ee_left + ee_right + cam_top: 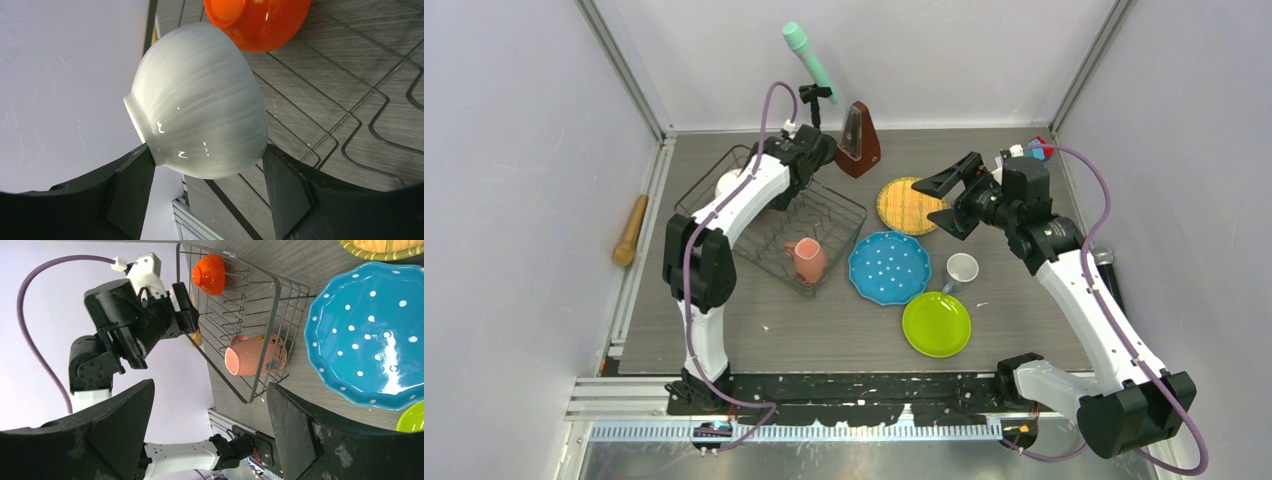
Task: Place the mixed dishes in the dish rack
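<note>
My left gripper (205, 165) is shut on the white bowl (200, 100), which is tilted on its side over the far left of the dish rack (824, 215). The orange bowl (260, 22) lies in the rack just beyond it. In the top view the left gripper is hidden under its forearm and only a bit of the white bowl (727, 183) shows. The pinkish-tan mug (807, 260) lies in the rack's near corner. The blue dotted plate (889, 267), lime-green plate (936, 323), yellow plate (911, 205) and small grey mug (962, 270) sit on the table. My right gripper (944, 190) is open and empty above the yellow plate.
The brown metronome (859, 140) and a black stand holding a mint microphone (809, 60) are behind the rack. A wooden stick (631, 230) lies outside the left rail. Grey walls close in the sides and back.
</note>
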